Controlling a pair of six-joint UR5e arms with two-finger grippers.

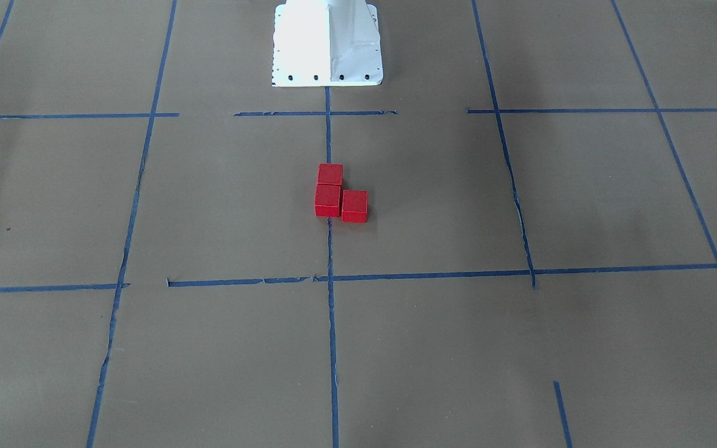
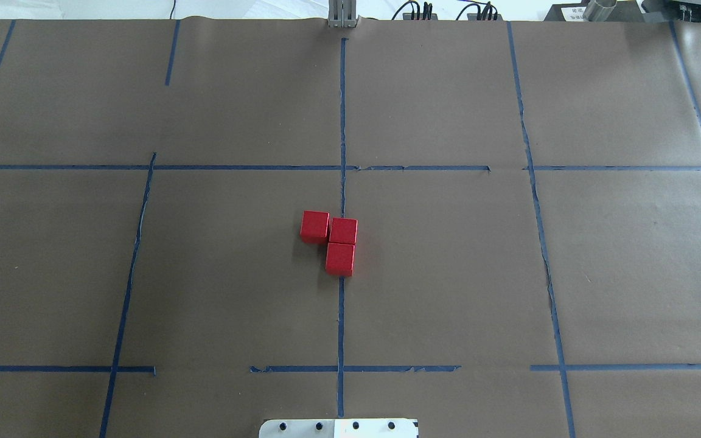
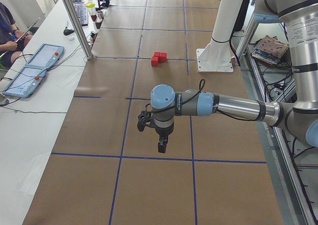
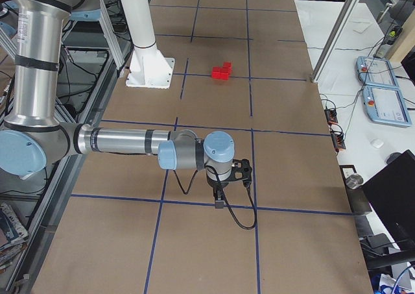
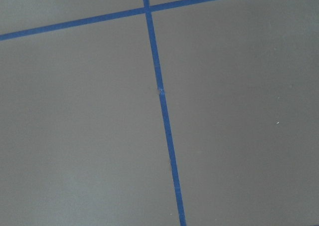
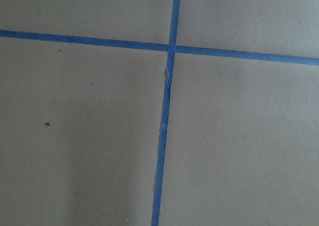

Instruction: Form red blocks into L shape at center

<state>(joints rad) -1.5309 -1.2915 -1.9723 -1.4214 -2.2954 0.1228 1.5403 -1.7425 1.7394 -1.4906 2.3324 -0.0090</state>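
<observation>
Left gripper [image 3: 162,144]: hangs over bare brown paper [image 2: 448,274] toward the table's left end, well apart from the blocks. It shows only from the side, so I cannot tell whether its jaws are apart or together.

Right gripper [image 4: 219,200]: hangs near a tape crossing toward the right end, also well apart from the blocks. Jaw state cannot be told here either.

Red blocks [image 1: 327,200]: three, at the table's centre on the middle line of blue tape [image 2: 342,316]. Listed left to right in the overhead view:
- Left block [image 2: 314,226]: set slightly farther from the robot than its neighbour, touching or nearly so.
- Corner block [image 2: 343,231]: sits on the tape line.
- Near block [image 2: 339,258]: on the robot's side of the corner block, faces meeting.

Together they read as an L with one arm a little offset.

Handling, judged: likely light, rigid and not fragile, with matte faces that should grip well. Each will slide on the paper if nudged. Take one by two opposite free side faces. The corner block is hemmed in on two sides.

Surroundings: the white base [image 2: 338,427] is the nearest neighbour, well apart. A metal post [image 3: 74,24] stands at the table's edge, out of the way.
</observation>
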